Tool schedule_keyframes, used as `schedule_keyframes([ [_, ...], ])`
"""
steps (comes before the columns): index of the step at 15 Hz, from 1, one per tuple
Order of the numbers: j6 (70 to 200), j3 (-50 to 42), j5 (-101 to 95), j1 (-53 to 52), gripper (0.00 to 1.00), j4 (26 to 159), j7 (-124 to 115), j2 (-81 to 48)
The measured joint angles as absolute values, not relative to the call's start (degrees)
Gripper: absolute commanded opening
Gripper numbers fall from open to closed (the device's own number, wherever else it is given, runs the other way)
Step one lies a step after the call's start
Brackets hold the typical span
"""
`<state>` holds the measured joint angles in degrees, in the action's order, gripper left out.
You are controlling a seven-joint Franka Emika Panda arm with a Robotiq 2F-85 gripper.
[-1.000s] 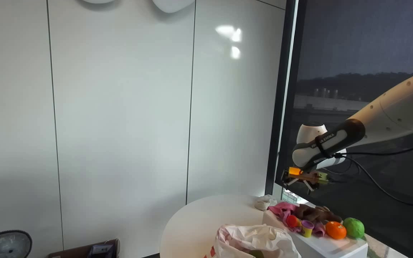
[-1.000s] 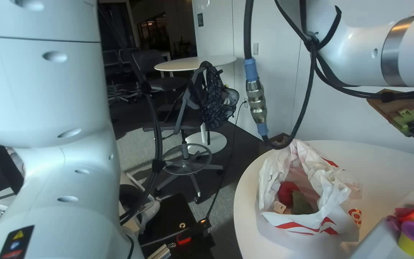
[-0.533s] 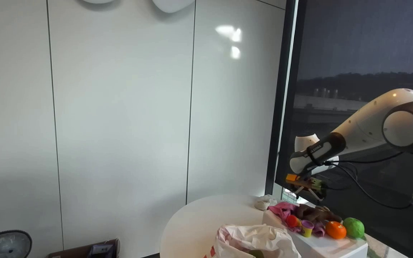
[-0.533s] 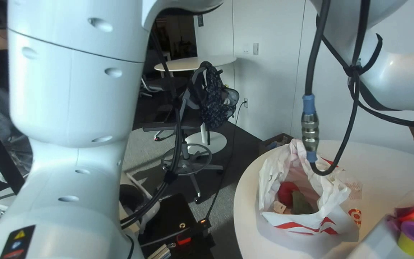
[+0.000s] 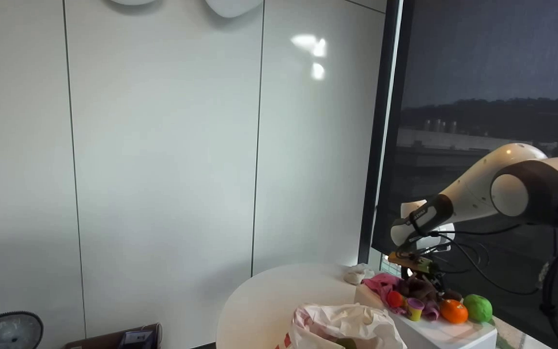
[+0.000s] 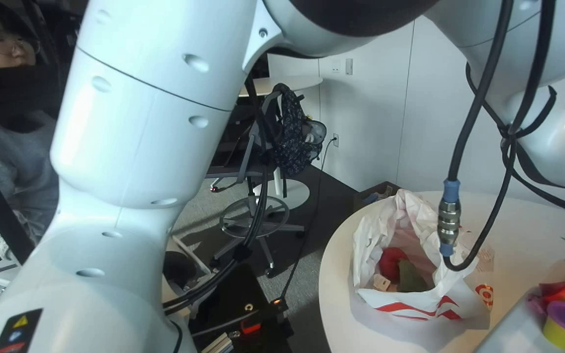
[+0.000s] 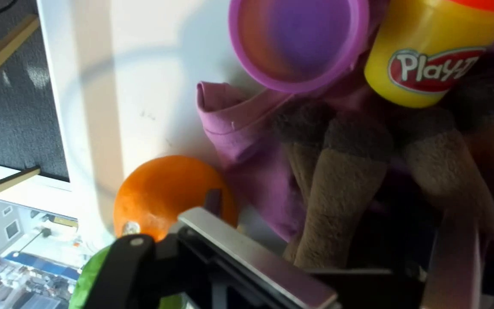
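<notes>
You have one gripper with two fingers and, right by them, one brown plush toy. Your one white box bears two tubs near a long edge, one orange and one round green thing toward a corner; you can't tell whether the pink cloth is one piece or more. You also have two round tables, one backpack and, near the closer table's edge, one shopping bag with at least three things inside.
</notes>
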<state>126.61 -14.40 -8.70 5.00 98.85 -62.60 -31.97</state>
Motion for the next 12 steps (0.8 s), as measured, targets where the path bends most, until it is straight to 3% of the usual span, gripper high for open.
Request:
schedule_keyframes([
  [1,127.1,-14.4,-8.4,5.3,0.74,98.7,-62.7,-32.8],
  [4,129.6,-14.6,-8.1,6.0,0.49,98.6,-62.7,-34.4],
  [9,133.1,-14.6,-7.6,6.0,0.12,98.7,-62.7,-34.3],
  [11,134.2,-14.6,-7.6,5.8,0.03,99.0,-62.7,-33.9],
  [12,134.6,-14.6,-7.6,5.7,0.04,99.2,-62.7,-33.5],
])
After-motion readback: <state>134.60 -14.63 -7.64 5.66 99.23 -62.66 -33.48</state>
